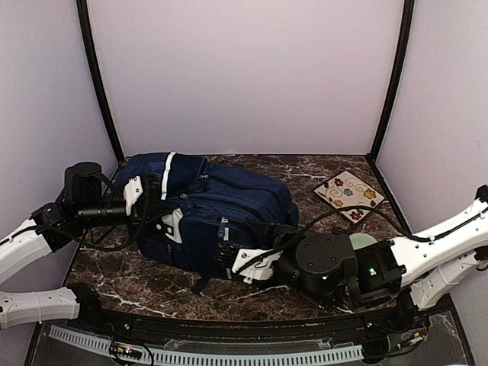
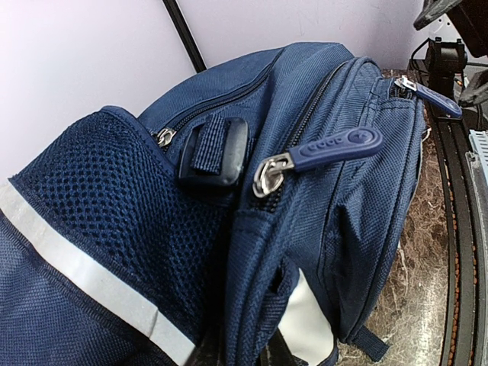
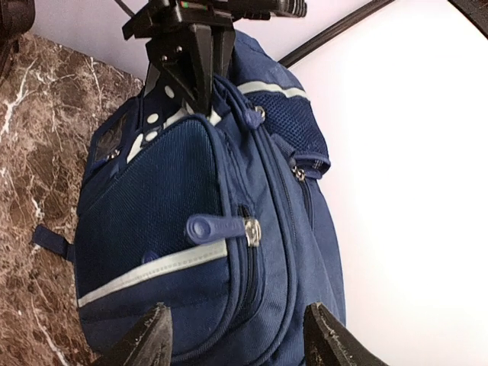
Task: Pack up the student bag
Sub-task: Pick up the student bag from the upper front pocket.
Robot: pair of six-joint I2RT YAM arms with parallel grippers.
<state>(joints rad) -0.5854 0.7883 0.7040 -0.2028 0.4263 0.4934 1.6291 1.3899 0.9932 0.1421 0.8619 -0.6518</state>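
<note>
Right gripper [image 3: 236, 314] released, jaws well apart, fingers either side of the near end of the student bag [image 1: 229, 202]; a zipper pull [image 3: 212, 226] lies just ahead between them. My left gripper [image 3: 191, 72] is clenched on fabric at the bag's far end. The bag lies on its side, centre-left on the marble table [image 1: 137, 282], with a flowered tile [image 1: 349, 194] well apart at back right.
</note>
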